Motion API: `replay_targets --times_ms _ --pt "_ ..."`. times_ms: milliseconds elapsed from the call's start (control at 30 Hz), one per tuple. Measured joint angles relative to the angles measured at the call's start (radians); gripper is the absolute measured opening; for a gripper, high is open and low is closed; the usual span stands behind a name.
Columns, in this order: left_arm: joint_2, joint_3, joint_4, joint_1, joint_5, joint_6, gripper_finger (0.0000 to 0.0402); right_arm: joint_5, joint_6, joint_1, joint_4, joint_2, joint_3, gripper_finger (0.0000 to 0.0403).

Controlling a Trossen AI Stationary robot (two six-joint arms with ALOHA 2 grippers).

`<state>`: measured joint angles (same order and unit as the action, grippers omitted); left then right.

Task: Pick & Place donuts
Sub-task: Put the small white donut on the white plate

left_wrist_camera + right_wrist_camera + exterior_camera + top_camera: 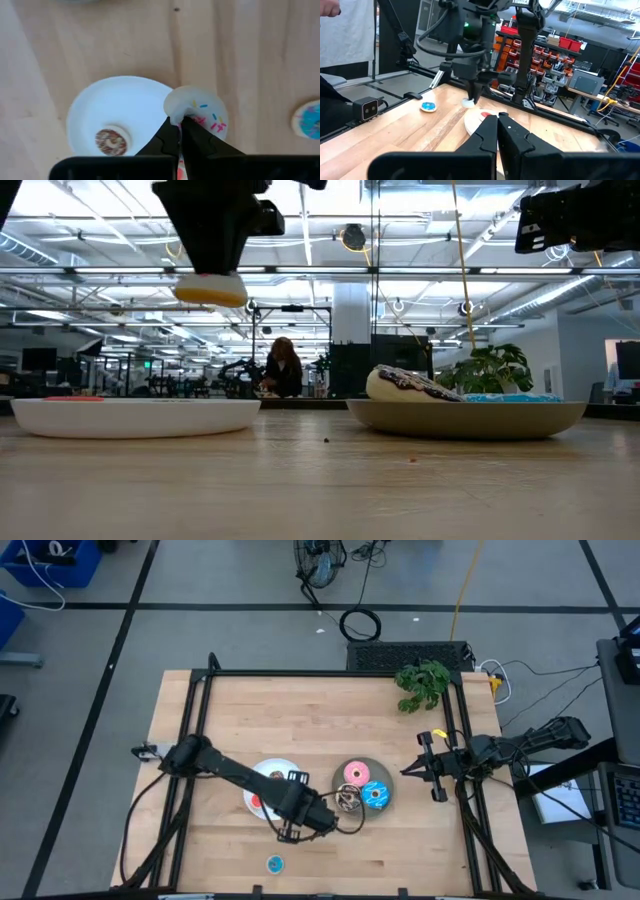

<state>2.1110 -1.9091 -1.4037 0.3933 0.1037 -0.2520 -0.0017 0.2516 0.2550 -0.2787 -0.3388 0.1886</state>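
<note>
Left wrist view: left gripper [180, 131] fingers clamp a white sprinkled donut's [197, 112] rim, lifted for carrying, white plate [100, 107] beyond; right gripper [497, 132] fingers together, idle.

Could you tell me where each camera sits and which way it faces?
High: overhead, straight down; both arms, white plate, grey plate.
Low: table height, looking across; left gripper holds white donut.
Left wrist: downward; own fingers pinching that donut.
Right wrist: across table; own shut fingers, left arm.
All share the white plate.
</note>
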Motion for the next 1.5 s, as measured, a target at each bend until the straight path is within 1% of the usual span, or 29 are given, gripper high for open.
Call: replay_targets --times_ms 67,233,400,500,600,700,800,900,1000,1067,1167,1333,1500 --pt "-0.010 0.000 -0.005 -0.006 0.009 0.008 0.0006 0.000 0.000 0.000 0.000 0.000 0.000 0.0000" --pt "-0.018 0.001 -0.033 -0.028 0.010 0.033 0.0018 0.000 0.000 0.000 0.000 0.000 0.000 0.0000" --pt "-0.027 0.028 -0.044 -0.075 0.018 0.064 0.0007 0.000 -0.001 0.000 0.000 0.000 0.000 0.0000" --pt "-0.056 0.116 0.000 -0.119 0.025 0.075 0.0016 0.000 -0.001 0.000 0.000 0.000 0.000 0.0000" --pt "-0.100 0.254 0.121 -0.161 0.002 0.085 0.0014 0.000 -0.002 0.000 0.000 0.000 0.000 0.0000" --pt "-0.133 0.365 0.220 -0.180 -0.022 0.100 0.0007 0.000 -0.001 0.000 0.003 0.000 0.000 0.0000" --pt "-0.164 0.444 0.289 -0.196 -0.036 0.101 0.0015 0.000 0.003 0.000 0.002 0.000 0.000 0.0000" --pt "-0.162 0.500 0.369 -0.212 -0.058 0.096 0.0015 0.000 0.019 0.000 0.000 0.000 0.000 0.0000" --pt "-0.164 0.520 0.420 -0.214 -0.066 0.097 0.0006 0.000 0.023 0.000 0.000 0.000 0.000 0.0000" --pt "-0.164 0.524 0.432 -0.213 -0.067 0.097 0.0009 0.000 0.023 0.000 0.000 0.000 0.000 0.0000" --pt "-0.163 0.525 0.434 -0.212 -0.068 0.093 0.0016 0.000 0.023 0.000 -0.001 0.000 0.000 0.0000" --pt "-0.163 0.525 0.412 -0.208 -0.070 0.079 0.0006 0.000 0.023 0.000 -0.001 0.000 0.000 0.0000" --pt "-0.163 0.525 0.415 -0.208 -0.069 0.074 0.0018 0.000 0.023 0.000 -0.001 0.000 0.000 0.0000"
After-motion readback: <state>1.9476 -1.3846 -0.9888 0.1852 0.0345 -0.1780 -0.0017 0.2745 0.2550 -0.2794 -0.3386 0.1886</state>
